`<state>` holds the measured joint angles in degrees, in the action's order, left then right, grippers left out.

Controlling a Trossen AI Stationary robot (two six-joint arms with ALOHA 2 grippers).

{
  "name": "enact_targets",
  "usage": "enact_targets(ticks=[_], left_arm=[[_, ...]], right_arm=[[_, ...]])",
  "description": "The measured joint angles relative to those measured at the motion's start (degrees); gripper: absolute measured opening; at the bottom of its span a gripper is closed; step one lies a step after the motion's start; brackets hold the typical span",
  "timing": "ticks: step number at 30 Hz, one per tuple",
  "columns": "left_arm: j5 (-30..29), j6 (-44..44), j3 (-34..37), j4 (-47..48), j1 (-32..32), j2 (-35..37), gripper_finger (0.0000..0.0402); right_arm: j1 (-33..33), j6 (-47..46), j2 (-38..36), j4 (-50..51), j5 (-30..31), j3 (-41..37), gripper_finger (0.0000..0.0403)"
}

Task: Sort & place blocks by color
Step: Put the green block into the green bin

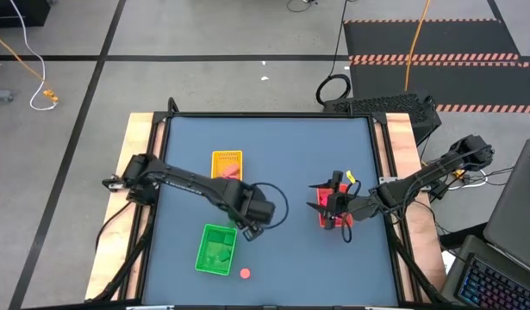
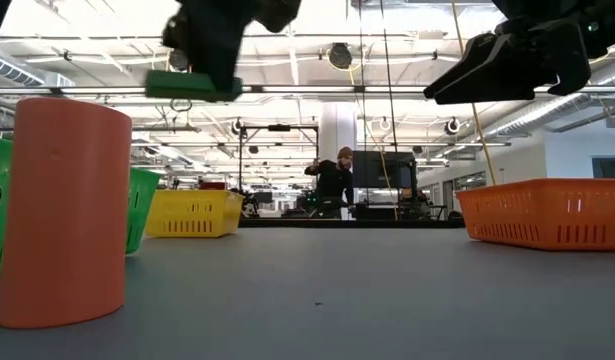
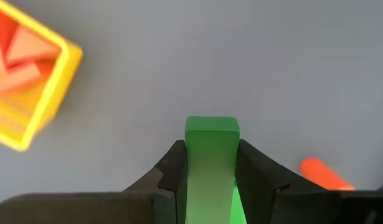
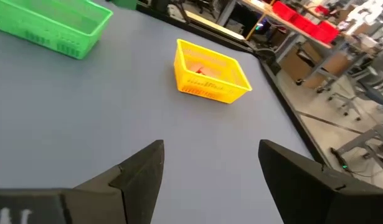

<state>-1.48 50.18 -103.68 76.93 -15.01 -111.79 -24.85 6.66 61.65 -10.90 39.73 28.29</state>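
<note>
We see a blue-grey table [image 1: 282, 155] with three trays on it. The green tray [image 1: 215, 250] stands near the front edge on the left arm's side, and some green blocks [image 1: 216, 252] lie in it; we cannot count them well. The yellow tray [image 1: 227, 164] stands behind it, more to the middle of the table, and it holds salmon-pink blocks [image 1: 230, 170]; in the left wrist view one looks like a triangle and one like a long piece, so we count at least two. The red tray [image 1: 332, 215] is on the right arm's side, mostly covered by the arm, and we cannot tell what is inside.

So we count three trays, one of each colour, and two arms.

The left gripper [image 1: 250, 231] hangs above the table just beside the green tray, on the side toward the middle. Its fingers are clamped on a green block [image 3: 211, 162], a long flat piece that sticks out between them; the low view shows this piece lifted high over the table.

The right gripper [image 1: 327, 203] hovers over the red tray. In the right wrist view its two fingers [image 4: 138, 174] stand well apart and nothing is between them.

One round salmon-pink block [image 1: 246, 274] stands upright alone on the table, near the front edge and close to the green tray, touching nothing.

We can read no writing or label on the trays or the blocks.
</note>
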Motion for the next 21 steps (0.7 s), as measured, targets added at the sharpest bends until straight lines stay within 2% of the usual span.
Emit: enact_targets(ticks=[6,11,18,21], left_arm=[[0.3,6.8,0.0,4.4,-5.5,0.0,0.0096],[0.0,11.9,0.0,4.6,-10.0,0.0,0.0096],[1.9,20.6,5.0,2.2,-13.5,0.1,0.0096],[3.8,22.0,8.1,-2.4,-14.3,0.1,0.0096]], right_arm=[[0.0,-0.9,0.0,0.0,-1.4,0.0,0.0254],[0.0,-1.5,0.0,-0.1,-2.6,0.0,0.0254],[0.0,-1.6,0.0,-2.3,-4.1,0.0,0.0254],[0.0,-1.6,0.0,-3.1,-4.1,0.0,0.0254]])
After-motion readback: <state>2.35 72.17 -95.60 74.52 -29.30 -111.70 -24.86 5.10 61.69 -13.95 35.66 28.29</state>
